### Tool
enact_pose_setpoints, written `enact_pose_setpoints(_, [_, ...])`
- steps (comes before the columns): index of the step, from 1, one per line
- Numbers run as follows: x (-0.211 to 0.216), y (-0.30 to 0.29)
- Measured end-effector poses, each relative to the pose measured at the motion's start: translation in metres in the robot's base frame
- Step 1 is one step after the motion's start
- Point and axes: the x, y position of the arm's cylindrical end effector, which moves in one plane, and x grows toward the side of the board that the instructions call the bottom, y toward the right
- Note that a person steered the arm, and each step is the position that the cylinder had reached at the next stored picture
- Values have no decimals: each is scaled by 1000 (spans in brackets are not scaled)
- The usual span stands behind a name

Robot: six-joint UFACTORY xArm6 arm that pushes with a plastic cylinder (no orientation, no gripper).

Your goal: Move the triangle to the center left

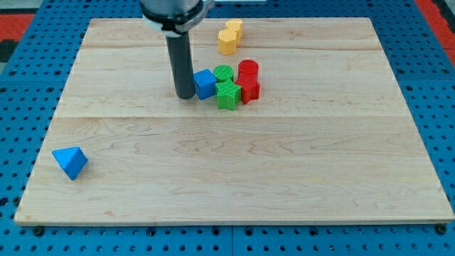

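there's the blue triangle (70,162), sitting way down in the view's bottom-left corner of the desk (234,178), close to the left edge and not far from the bottom edge. it's a chunky wedge, solid blue all over, lying flat with one point aimed toward the view's bottom and a broad lighter face turned up toward the view's top left. it sits all alone on bare pale wood, touching nothing, well apart from the cluster of blocks near the top.
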Motion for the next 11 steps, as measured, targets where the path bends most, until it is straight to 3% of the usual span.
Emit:
enact_pose_setpoints(1, [81,15])
enact_pose_setpoints(2, [162,-7])
enact_pose_setpoints(3, [156,-107])
enact_pose_setpoints(4, [129,-162])
enact_pose_setpoints(5, [89,-193])
enact_pose_setpoints(6, [112,-189])
enact_pose_setpoints(7, [120,-229])
enact_pose_setpoints(9, [16,-164])
enact_pose_setpoints(10, [16,-138])
enact_pose_setpoints(11, [76,-108])
